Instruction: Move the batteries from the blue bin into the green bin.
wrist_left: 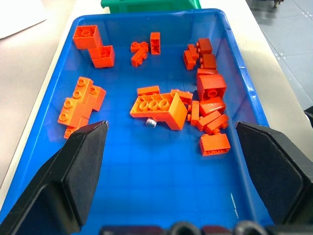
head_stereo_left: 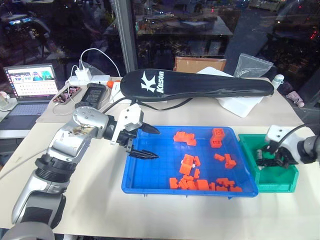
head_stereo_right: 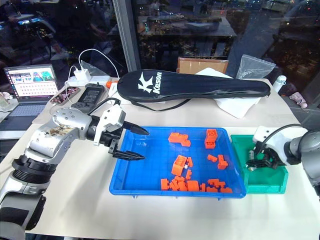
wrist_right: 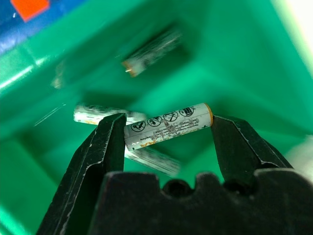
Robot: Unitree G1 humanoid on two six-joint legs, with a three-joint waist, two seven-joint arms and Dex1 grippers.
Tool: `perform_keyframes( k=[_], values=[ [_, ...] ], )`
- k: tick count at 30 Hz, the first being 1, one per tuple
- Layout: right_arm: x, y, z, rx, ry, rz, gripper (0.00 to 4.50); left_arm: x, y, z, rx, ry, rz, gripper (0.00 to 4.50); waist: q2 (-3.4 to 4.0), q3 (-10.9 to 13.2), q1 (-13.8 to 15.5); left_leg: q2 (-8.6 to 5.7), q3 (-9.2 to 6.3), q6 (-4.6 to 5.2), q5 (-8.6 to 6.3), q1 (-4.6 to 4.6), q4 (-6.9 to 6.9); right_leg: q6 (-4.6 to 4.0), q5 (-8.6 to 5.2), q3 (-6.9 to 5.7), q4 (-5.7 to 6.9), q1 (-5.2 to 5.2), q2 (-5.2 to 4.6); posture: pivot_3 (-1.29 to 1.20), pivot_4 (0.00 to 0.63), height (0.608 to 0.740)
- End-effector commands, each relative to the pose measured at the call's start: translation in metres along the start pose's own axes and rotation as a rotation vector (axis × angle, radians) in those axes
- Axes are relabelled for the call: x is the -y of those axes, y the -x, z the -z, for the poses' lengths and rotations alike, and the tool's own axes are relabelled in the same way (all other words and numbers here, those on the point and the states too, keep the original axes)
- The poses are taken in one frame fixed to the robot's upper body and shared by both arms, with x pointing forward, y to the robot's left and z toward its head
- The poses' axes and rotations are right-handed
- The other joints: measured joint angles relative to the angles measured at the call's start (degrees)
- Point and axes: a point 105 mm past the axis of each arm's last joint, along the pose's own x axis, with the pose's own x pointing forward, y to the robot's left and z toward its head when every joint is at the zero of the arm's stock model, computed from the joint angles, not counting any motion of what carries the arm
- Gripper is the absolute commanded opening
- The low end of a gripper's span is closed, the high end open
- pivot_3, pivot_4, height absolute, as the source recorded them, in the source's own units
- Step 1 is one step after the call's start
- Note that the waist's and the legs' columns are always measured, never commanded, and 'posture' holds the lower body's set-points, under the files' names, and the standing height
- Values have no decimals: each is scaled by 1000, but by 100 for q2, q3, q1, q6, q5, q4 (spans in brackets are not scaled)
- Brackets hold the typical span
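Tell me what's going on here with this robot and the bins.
It is sorting batteries out of the blue bin into the green bin. The right gripper holds a battery endwise between its jaws over the green bin, where others already lie. The left gripper hovers open over the blue bin.

We see orange blocks in a bright blue bin, white printed batteries against a green bin.
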Motion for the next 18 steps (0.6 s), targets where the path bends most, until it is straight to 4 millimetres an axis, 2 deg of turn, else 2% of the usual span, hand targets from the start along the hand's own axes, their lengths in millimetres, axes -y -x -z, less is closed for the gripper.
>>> perform_keyframes(
  k=[1,3,5,8,10,12,14,16,18],
  values=[
    [10,4,-6,7,27,40,3654,1,6,-8,4,-45,-18,4500,0,0,5,0,0,0,0,1,1,0,0,0,0,2,0,0,150,731],
    [13,9,-10,11,38,48,4391,1,6,-8,2,-44,-18,4500,0,0,13,-1,0,0,0,0,3,1,0,0,0,2,-1,0,150,731],
    [18,18,-16,14,59,66,4450,1,6,-8,0,-44,-19,4500,1,0,20,-1,0,0,0,-1,4,1,0,0,0,2,-1,0,150,731],
    [26,41,-38,57,97,103,4450,1,7,-8,-2,-41,-20,4500,9,1,14,-1,0,0,0,-2,4,1,0,0,0,1,-1,0,150,731],
    [29,59,-62,101,149,132,4450,1,7,-7,-2,-42,-19,4500,18,3,13,-1,0,0,0,-1,4,1,0,0,1,0,-1,0,150,731],
    [29,66,-74,124,171,142,4450,1,7,-7,-3,-42,-19,4500,21,2,-9,0,0,0,0,1,2,1,0,0,1,-1,0,0,150,731],
    [17,63,-100,219,194,96,4450,1,7,-7,-3,-43,-18,4500,20,2,-7,1,0,0,0,2,-1,1,0,0,1,-1,1,0,150,731],
    [-18,41,-130,326,235,-42,4450,0,6,-8,-3,-45,-18,4500,11,-3,-29,1,-1,0,0,2,-2,1,0,-1,1,-1,1,0,150,731],
    [-45,22,-139,357,254,-142,4450,0,6,-8,-4,-46,-17,4500,7,-5,-34,7,-2,0,0,7,-6,1,0,-1,4,0,7,0,150,731]
  ],
)
